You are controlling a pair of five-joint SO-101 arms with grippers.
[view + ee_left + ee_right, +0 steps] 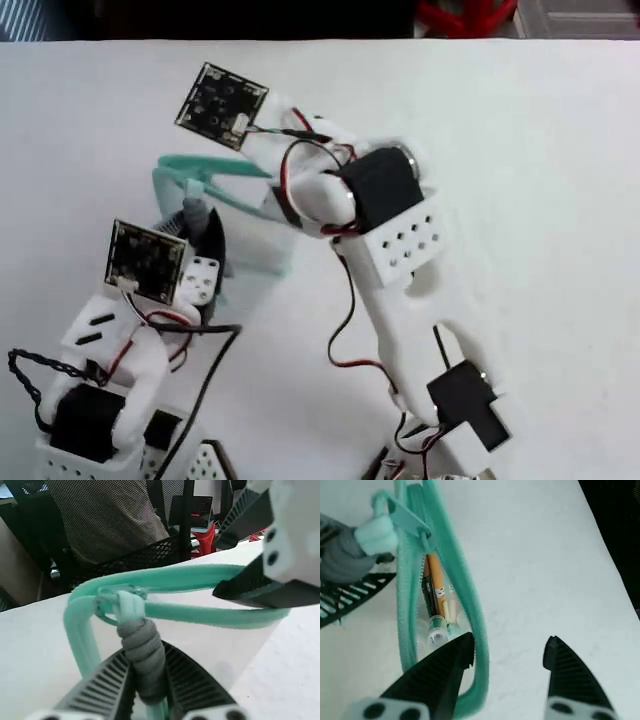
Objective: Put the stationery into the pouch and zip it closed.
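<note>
Pouch (258, 240) in the high view lies on the white table (520, 150) between the two arms, its teal zip rim (205, 178) gaping; the left pincer (203, 228) sits at the end toward its own arm, on the grey pull cord (194, 212); the right arm (400, 235) bends across over the other end and hides its own fingers from above.

Left wrist view: the left pincer's ribbed jaws are closed tight on the pull cord, which runs up to the slider (117, 594) at one end of the open loop of rim; the cord looks soft, so I judge that a hard tug could slide it out of the grip; a tug off the line of the track could as easily drag the light pouch over the table instead of running the slider.

Right wrist view: the right pincer (510, 642) stands wide open and holds nothing; one jaw hangs over the pouch's mouth, the other over bare table outside, with the end of the rim between them, just beside the inner jaw; the stationery (436, 585), an orange pencil and some pens, lies inside below the rim; unless these jaws close on the rim the pouch has no anchor, and a jaw left in the mouth would block the slider's path; the slider itself sits at the opposite end, well apart from this pincer.
</note>
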